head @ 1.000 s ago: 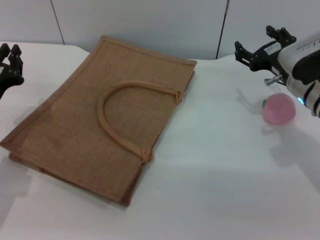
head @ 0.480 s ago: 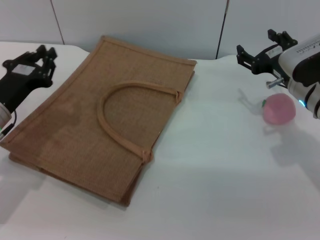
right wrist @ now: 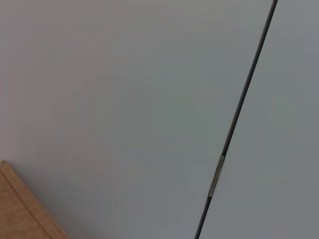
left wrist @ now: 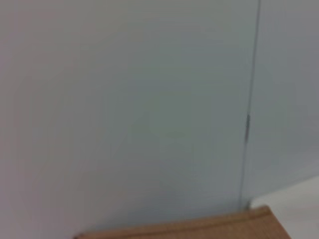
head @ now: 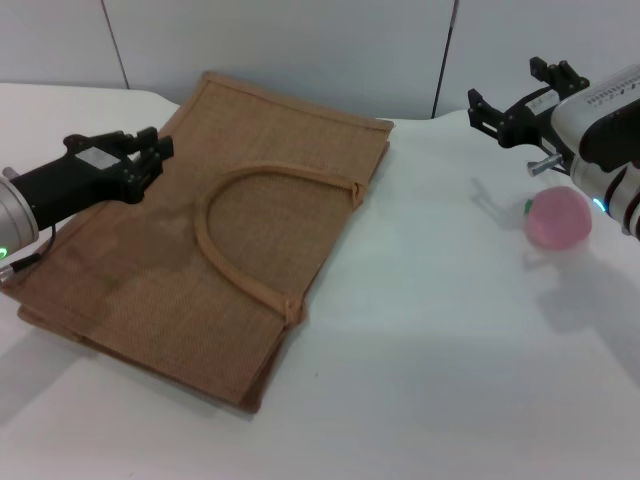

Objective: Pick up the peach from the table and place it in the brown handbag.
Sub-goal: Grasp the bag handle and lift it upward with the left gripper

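Observation:
The pink peach [head: 558, 218] rests on the white table [head: 430, 330] at the far right. Just behind it and a little higher, my right gripper [head: 514, 92] hangs open with nothing between its fingers. The brown handbag [head: 200, 250] lies flat on the left half of the table, one arched handle [head: 232, 190] facing up. My left gripper [head: 150, 163] hovers shut over the bag's left part and holds nothing. An edge of the handbag [left wrist: 199, 226] shows in the left wrist view, and a corner of the handbag [right wrist: 20, 204] in the right wrist view.
A pale panelled wall [head: 300, 50] with vertical seams runs along the table's back edge. Both wrist views mostly show this wall [right wrist: 124, 99]. White tabletop stretches between the bag and the peach.
My left arm has swung in from the table's left edge and is now over the bag's left part. The right gripper has barely shifted. Peach and bag have not moved.

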